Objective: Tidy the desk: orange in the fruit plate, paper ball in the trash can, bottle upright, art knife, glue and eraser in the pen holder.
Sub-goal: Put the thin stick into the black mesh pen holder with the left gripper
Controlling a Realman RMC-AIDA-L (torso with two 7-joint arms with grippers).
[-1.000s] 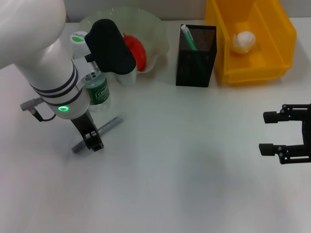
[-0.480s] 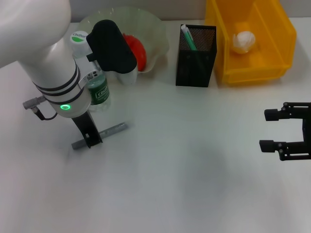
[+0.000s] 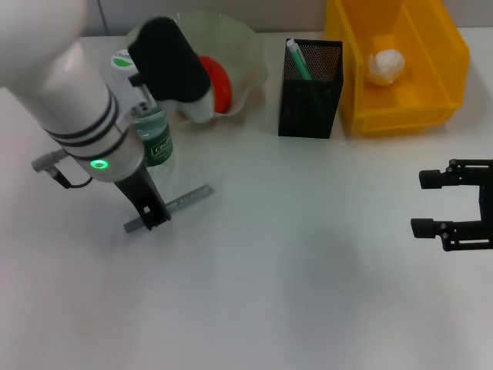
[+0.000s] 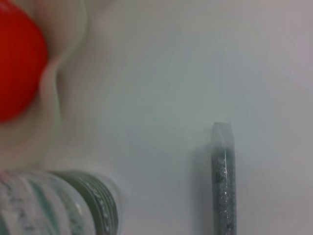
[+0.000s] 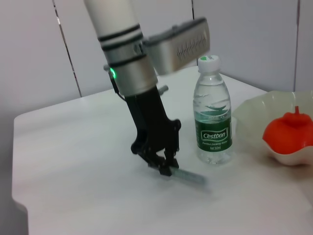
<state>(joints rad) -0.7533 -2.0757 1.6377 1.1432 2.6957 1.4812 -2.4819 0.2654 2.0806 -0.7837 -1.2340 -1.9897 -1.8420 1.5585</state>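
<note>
Two grippers, head view: left gripper (image 3: 152, 218) clamped on glue (image 3: 182, 203) low over bench (image 3: 293, 262), near bottle (image 3: 154, 135) standing upright; right gripper (image 3: 431, 204) parked far right, jaws apart.
Containers: orange (image 3: 216, 81) in fruit plate (image 3: 246, 54); art knife (image 3: 298, 58) in pen holder (image 3: 310, 89); paper ball (image 3: 387, 64) in trash can (image 3: 447, 46).
Left wrist view: glue (image 4: 224, 181) beside bottle (image 4: 73, 205).
Right wrist view: left gripper (image 5: 161, 164) pinching glue (image 5: 190, 177) partway along.
</note>
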